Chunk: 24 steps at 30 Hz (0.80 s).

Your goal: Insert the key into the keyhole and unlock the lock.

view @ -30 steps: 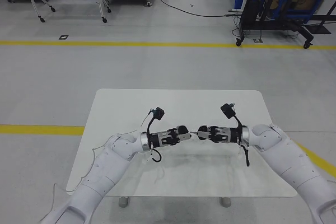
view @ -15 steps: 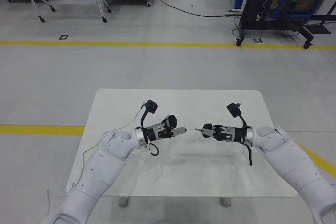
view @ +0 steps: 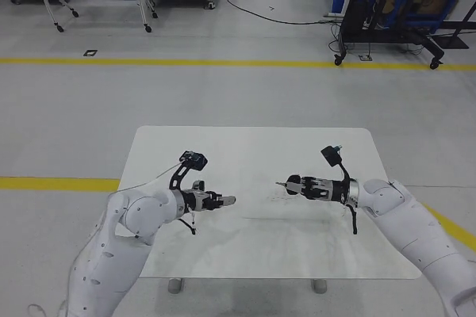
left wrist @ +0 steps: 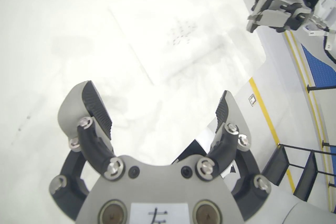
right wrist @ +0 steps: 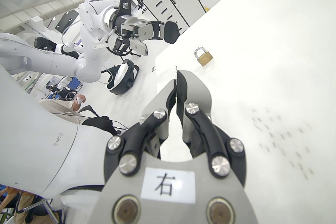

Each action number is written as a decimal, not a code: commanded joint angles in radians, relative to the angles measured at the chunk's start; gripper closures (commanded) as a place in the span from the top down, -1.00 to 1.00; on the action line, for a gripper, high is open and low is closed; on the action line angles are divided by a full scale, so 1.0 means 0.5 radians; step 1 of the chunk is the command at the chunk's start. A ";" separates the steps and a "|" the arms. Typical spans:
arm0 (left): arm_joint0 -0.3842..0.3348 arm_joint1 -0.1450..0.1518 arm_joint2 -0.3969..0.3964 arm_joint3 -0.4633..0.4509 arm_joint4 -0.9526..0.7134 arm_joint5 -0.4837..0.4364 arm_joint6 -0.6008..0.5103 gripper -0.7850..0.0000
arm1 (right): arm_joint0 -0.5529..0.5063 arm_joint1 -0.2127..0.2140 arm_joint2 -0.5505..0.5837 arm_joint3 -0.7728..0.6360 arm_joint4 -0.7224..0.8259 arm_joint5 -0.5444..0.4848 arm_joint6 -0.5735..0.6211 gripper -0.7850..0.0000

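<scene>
The white table [view: 317, 150] stretches under both my hands, with open tabletop between them. My left hand [left wrist: 157, 95], fingers apart and holding nothing, has pulled back from my right hand [right wrist: 177, 79]; a second ago the two nearly met. My right hand is clamped on the key [right wrist: 176, 69], its tip poking out ahead. Beyond that tip the padlock [right wrist: 204, 57] lies on the table, near its edge.

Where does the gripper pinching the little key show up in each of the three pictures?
Top view: right gripper over the middle of the table, pointing at the left gripper.
Left wrist view: right gripper far off, beyond the table's corner.
Right wrist view: right gripper up close, jaws shut on the key.
Shared landmark: the open left gripper, facing it in all three.
</scene>
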<state>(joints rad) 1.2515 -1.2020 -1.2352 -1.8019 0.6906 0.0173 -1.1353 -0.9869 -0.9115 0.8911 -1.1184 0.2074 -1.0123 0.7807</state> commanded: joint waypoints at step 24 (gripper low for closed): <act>-0.213 -0.040 0.347 0.449 0.525 0.445 -0.088 0.22 | 0.000 0.000 0.000 0.000 0.000 0.000 0.000 -1.00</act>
<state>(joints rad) 1.1451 -1.2223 -1.0626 -1.5772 0.9492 0.2390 -1.1776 -0.9869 -0.9115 0.8911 -1.1184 0.2074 -1.0123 0.7807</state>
